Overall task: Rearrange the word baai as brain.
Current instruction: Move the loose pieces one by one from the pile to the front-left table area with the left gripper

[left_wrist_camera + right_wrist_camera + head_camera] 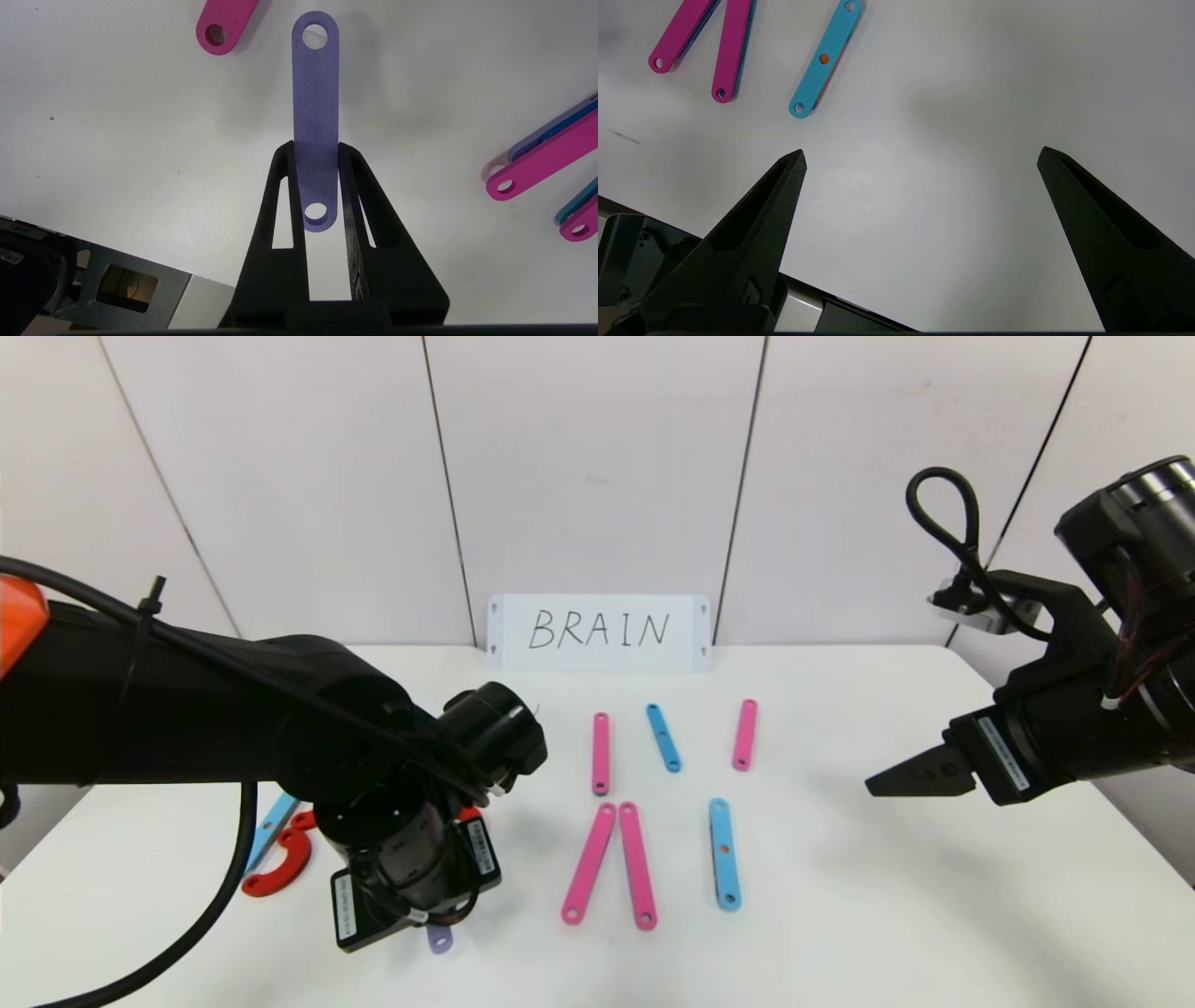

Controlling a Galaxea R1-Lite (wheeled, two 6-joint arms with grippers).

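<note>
While our left tool (315,154) clamps a purple bar (315,93) low over the tabletop (840,896), our right tool (920,156) waits apart; the word baai (644,803) is being rearranged, BRAIN unfinished.

The right end effector (920,156) hangs with fingers spread wide over the bare white desk (952,116). At eleven o'clock lie two pink bars (733,46) and a blue bar (824,60).

Pink bars (589,863), blue bars (724,852), a purple bar (316,107) and a red C-shaped piece (280,866) are showing against a white table (887,915); black lettering is marking the white card (598,632).
</note>
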